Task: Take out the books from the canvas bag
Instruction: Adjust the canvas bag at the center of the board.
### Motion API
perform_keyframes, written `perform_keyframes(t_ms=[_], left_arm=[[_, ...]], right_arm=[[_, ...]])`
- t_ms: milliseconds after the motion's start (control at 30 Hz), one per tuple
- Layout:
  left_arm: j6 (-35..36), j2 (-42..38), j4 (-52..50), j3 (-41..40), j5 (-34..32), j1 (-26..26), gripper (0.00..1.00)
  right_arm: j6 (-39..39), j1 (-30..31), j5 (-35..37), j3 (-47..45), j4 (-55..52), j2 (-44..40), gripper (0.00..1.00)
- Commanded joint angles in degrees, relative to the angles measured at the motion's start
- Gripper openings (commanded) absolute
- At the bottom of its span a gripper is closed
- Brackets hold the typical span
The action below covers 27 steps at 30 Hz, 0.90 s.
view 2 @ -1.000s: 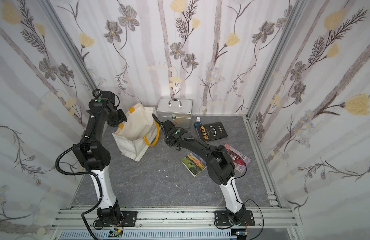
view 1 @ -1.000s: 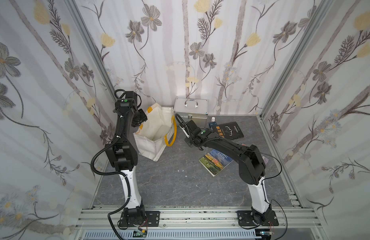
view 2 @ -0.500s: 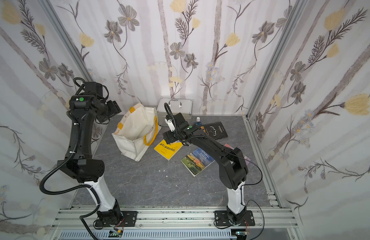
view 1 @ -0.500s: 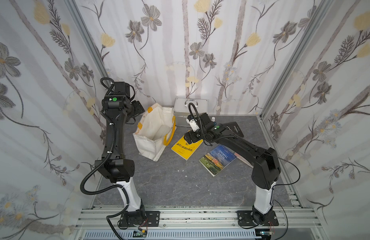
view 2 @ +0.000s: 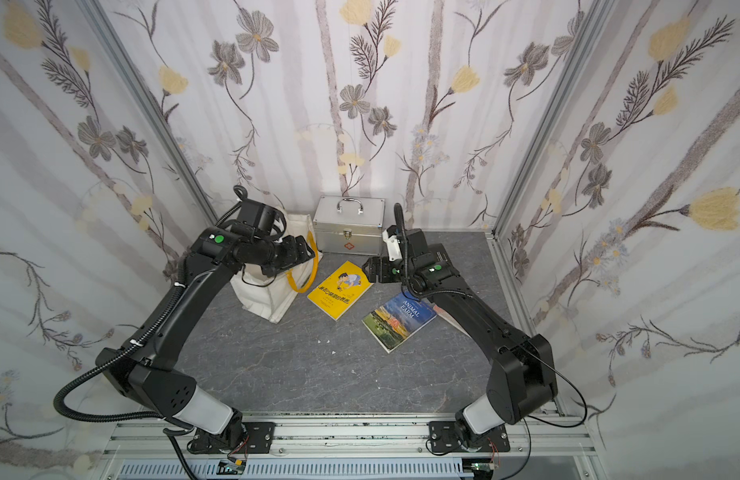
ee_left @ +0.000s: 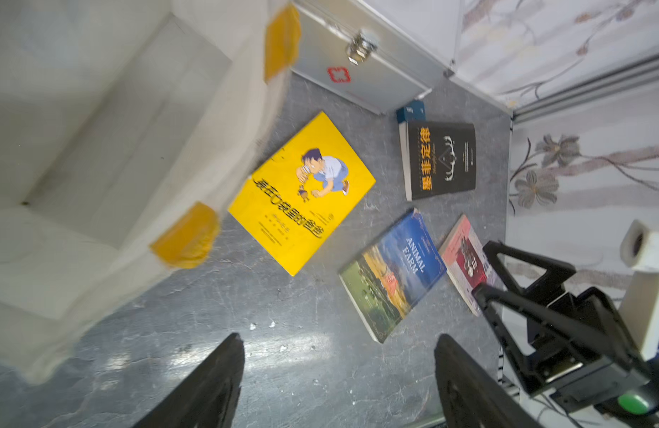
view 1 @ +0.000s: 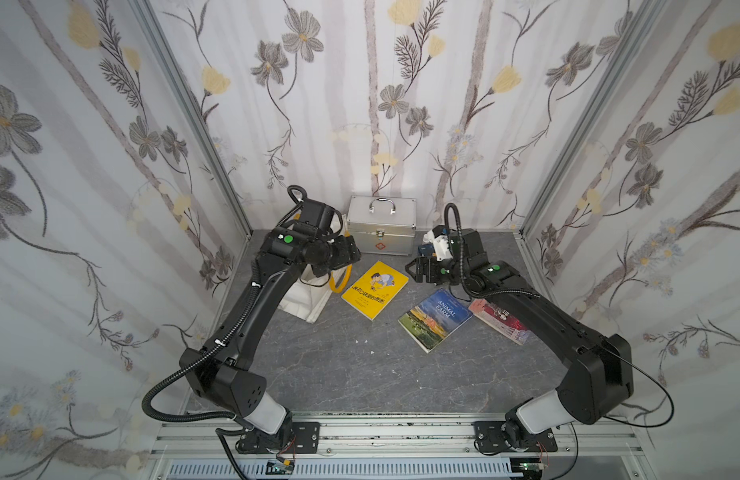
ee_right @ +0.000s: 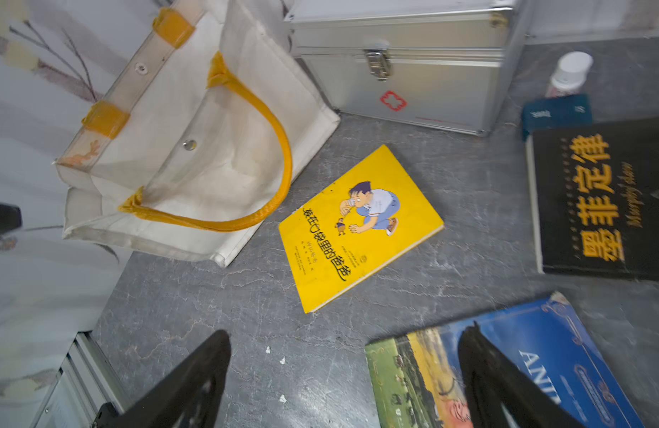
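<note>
The cream canvas bag point(view 1: 305, 300) with yellow handles stands at the back left, its inside point(ee_left: 98, 129) showing only bare fabric. Lying flat on the floor are the yellow book point(view 1: 374, 289), the blue Animal Farm book point(view 1: 434, 318) and the pinkish-red book point(view 1: 501, 323). The black book point(ee_left: 439, 159) lies near the back wall, hidden under my right arm in both top views. My left gripper point(ee_left: 337, 339) hangs open beside the bag's mouth, holding nothing. My right gripper point(ee_right: 344, 333) is open above the floor between the yellow and blue books.
A silver metal case point(view 1: 380, 226) stands against the back wall beside the bag. A small dark blue box point(ee_right: 557, 113) and a white bottle point(ee_right: 570, 72) sit next to the case. Metal frame rails run along the side walls and the front edge.
The yellow book came out of the bag and now lies on the floor. My right gripper opened and drew back to the right. My left gripper opened, and its arm rose.
</note>
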Motion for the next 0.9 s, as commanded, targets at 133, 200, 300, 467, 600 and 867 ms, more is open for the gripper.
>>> perform_keyframes(t_ms=[133,200,300,467,600,867], left_arm=[[2.25,-3.37,22.59,-25.95,-6.30,-1.65,0.84],[5.01,-4.11,24.82,-31.24,-11.85,-1.31,0.85],[9.20,-6.06,29.62,-37.88,-17.56,0.36,0.89],[18.77,-9.24,42.05,-46.36,-27.68,3.04,1.00],[23.44,-7.32,46.01,-49.84,-33.64,6.62,1.00],[35.39,-10.44,74.09,-63.05,-35.44,9.95,1.00]], right_arm=[[4.74,-13.73,1.21,-15.41,8.68,-11.61,0.98],[4.41,-16.96,3.15,-18.14,8.70,-12.90,1.00],[1.15,-19.84,9.88,-21.52,9.36,-14.96,1.00],[-7.63,-23.02,20.74,-27.99,18.05,-17.52,1.00],[-8.73,-28.97,18.66,-35.37,30.32,-17.27,1.00],[-12.43,-33.03,12.93,-46.67,58.36,-11.93,1.00]])
